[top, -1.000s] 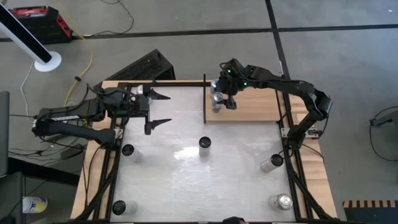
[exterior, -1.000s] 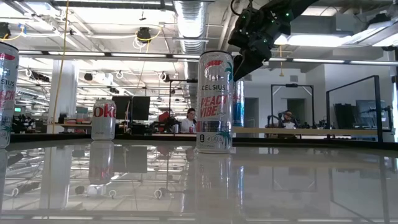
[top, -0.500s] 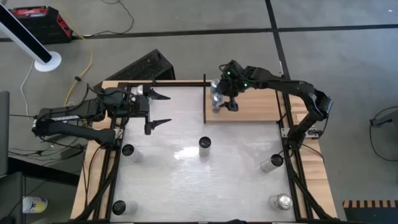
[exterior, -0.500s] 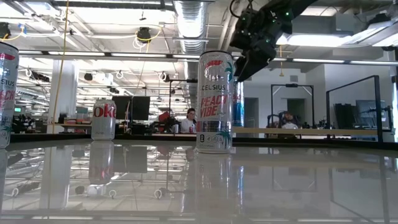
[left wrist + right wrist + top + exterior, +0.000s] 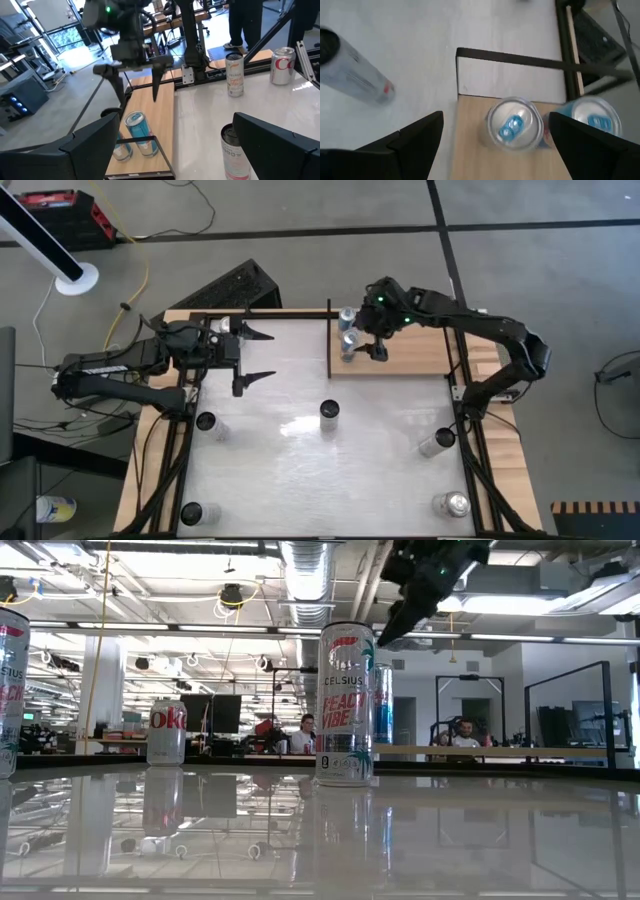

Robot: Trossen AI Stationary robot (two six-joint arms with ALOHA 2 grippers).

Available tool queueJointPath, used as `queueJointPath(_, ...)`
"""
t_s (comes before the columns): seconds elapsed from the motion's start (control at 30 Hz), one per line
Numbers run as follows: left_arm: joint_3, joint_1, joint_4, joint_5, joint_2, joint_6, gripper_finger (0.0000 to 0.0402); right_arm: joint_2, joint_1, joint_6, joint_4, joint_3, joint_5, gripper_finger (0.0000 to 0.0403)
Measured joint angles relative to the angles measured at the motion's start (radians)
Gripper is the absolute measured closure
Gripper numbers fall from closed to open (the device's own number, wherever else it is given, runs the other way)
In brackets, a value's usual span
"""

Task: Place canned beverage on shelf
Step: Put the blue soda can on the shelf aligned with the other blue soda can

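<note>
You see two dark, jointed arms, the right arm (image 5: 470, 325) bearing a green indicator light near its wrist, each ending in black tapered fingers (image 5: 156, 75).

The high view is looking straight down, taking in the whole table (image 5: 300, 450) and both arms. The low view is sitting at tabletop level, facing across into the room. The left wrist view is looking across toward the shelf (image 5: 162, 125). The right wrist view is looking down, close above the shelf (image 5: 465, 135). All four are sharing the shelf area.
</note>
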Motion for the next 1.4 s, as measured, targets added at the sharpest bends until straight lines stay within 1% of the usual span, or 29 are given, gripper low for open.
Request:
queueJointPath(0.13, 0.000, 0.000, -0.010, 0.003, 0.000, 0.000, 0.0027, -0.035, -0.018, 0.101, -0.010, -0.032, -0.006, 0.0019)
queueJointPath(0.33, 0.000, 0.000, -0.020, 0.010, 0.000, -0.001, 0.0027, -0.047, -0.005, 0.158, 0.037, -0.132, -0.001, 0.0019)
queueJointPath(0.47, 0.000, 0.000, -0.035, 0.010, 0.000, -0.002, 0.0027, -0.049, 0.014, 0.175, 0.100, -0.164, 0.062, 0.0019)
queueJointPath(0.57, 0.000, 0.000, -0.047, 0.011, 0.000, -0.004, 0.0027, -0.047, 0.014, 0.187, 0.137, -0.169, 0.097, 0.0019)
queueJointPath(0.9, 0.000, 0.000, -0.060, 0.030, 0.000, 0.006, 0.0027, -0.049, 0.005, 0.212, 0.143, -0.172, 0.101, 0.0019)
queueJointPath(1.1, -0.004, 0.000, -0.073, 0.029, 0.000, -0.002, 0.0027, -0.049, -0.031, 0.204, 0.143, -0.172, 0.100, 0.0019)
queueJointPath(1.17, -0.004, 0.000, -0.088, 0.011, 0.000, -0.007, 0.0027, -0.049, -0.042, 0.201, 0.142, -0.172, 0.099, 0.0019)
queueJointPath(1.3, -0.004, 0.000, -0.112, -0.002, 0.000, -0.018, 0.0027, -0.040, -0.051, 0.195, 0.140, -0.172, 0.044, 0.0034)
queueJointPath(1.4, -0.005, 0.000, -0.116, -0.002, 0.000, -0.019, 0.0027, -0.028, -0.048, 0.192, 0.134, -0.178, 0.040, 0.0060)
